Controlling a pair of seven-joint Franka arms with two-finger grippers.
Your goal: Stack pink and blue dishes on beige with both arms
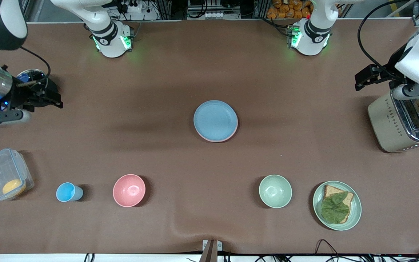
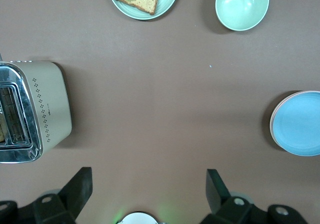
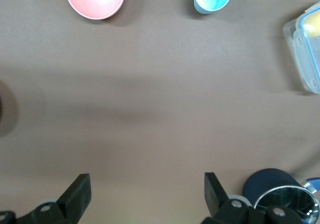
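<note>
The light blue plate (image 1: 215, 119) lies on top of a stack at the middle of the table. A thin rim of the pink plate (image 1: 228, 138) shows under it. The stack also shows in the left wrist view, the blue plate (image 2: 301, 123) above a pinkish edge (image 2: 273, 125). The beige plate is hidden beneath them. My left gripper (image 1: 361, 80) (image 2: 148, 179) hangs open and empty beside the toaster at the left arm's end of the table. My right gripper (image 1: 55, 99) (image 3: 146, 181) hangs open and empty at the right arm's end. Both are well away from the stack.
A toaster (image 1: 400, 125) holding bread stands under the left arm. Nearer the front camera sit a green plate with bread and a leaf (image 1: 355, 213), a green bowl (image 1: 275, 191), a pink bowl (image 1: 129, 190), a blue cup (image 1: 68, 192) and a clear lidded box (image 1: 4, 173). A dark saucepan (image 3: 285, 201) stands by the right gripper.
</note>
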